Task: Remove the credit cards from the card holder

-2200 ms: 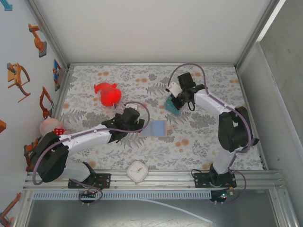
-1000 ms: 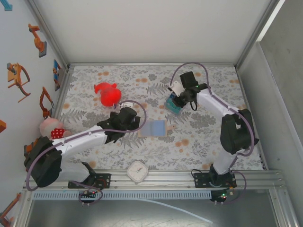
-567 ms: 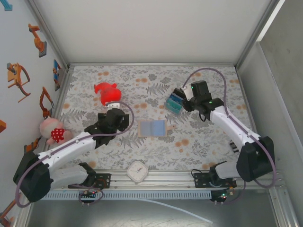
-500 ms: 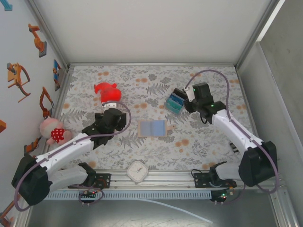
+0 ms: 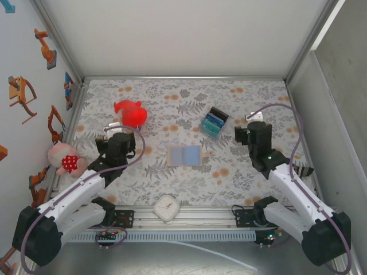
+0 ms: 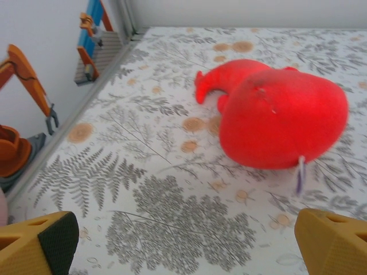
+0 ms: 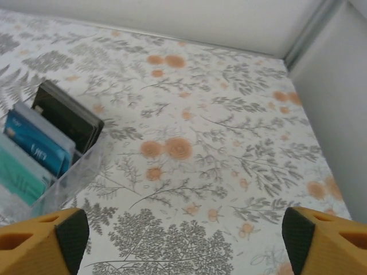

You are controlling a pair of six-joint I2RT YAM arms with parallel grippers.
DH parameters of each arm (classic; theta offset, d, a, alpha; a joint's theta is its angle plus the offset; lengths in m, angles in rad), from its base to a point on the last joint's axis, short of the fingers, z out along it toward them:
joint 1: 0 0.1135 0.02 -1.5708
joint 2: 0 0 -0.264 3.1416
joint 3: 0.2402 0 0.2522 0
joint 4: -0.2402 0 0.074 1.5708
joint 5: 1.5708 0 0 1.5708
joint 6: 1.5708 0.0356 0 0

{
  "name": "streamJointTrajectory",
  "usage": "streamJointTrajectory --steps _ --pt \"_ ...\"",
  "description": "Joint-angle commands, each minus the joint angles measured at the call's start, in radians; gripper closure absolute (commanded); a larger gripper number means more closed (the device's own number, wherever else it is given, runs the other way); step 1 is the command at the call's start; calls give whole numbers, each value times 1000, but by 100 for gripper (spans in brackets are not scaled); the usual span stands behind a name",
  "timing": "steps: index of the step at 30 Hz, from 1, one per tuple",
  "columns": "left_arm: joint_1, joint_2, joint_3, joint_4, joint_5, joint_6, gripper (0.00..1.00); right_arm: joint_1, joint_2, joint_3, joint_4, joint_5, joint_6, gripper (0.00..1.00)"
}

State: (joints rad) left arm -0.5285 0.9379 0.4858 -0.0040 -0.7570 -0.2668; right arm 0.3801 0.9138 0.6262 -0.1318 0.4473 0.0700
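Left end effector [image 6: 186, 246] is spread wide and empty at the bottom edge of its wrist view, above the floral-printed bench [image 6: 172, 172]. A red plush toy [image 6: 281, 117] lies right of centre. Right end effector [image 7: 183, 243] also gapes empty. At the left edge of that view, blue and teal credit cards [image 7: 34, 149] stand in a clear plastic tray [image 7: 80, 166]. In the top view, a flat tan and blue object [image 5: 184, 155] lies at frame centre, apart from both.

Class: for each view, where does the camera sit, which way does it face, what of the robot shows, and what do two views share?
Top external: overhead behind the bases, looking down on the table; both arms show.
Left wrist: low, facing the red plush; left fingers show.
Right wrist: low, facing the far right corner past the card box; right fingers show.
Shared: plush, top and left wrist.
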Motion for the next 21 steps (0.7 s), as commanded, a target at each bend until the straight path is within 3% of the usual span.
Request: streamJointTrajectory --steps 1,5,7,14,21 --pt "46 -7 -23 111 -42 82 3 -6 -75 -107 187 112 -6 1" --pt "112 0 -99 295 44 166 3 -7 -172 -269 389 175 -21 1" --pt "150 -1 -133 368 110 190 3 -8 -216 -316 420 246 6 1" --pt "280 68 -202 580 303 269 3 -23 -241 -387 477 321 14 1" --pt "396 239 -213 753 441 271 3 -89 -186 -448 599 244 13 1"
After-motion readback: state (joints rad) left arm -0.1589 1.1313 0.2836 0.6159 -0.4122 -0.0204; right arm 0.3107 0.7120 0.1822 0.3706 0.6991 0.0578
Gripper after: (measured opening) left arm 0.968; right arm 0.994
